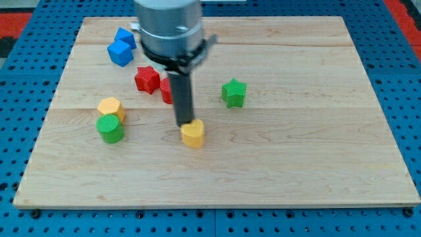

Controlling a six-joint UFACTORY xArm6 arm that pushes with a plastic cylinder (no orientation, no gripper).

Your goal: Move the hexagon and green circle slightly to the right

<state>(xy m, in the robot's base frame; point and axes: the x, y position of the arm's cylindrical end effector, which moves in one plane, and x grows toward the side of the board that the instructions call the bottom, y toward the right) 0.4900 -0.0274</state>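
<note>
A yellow hexagon block (111,107) sits on the wooden board (296,151) at the view's left. A green circle block (110,128) touches it just below. My tip (183,124) is at the board's middle, well to the right of both. It stands right at the upper left edge of a yellow heart-like block (193,134).
Two blue blocks (122,47) lie at the upper left. A red star (147,79) sits below them. Another red block (166,91) is partly hidden behind the rod. A green star (233,93) lies right of the rod.
</note>
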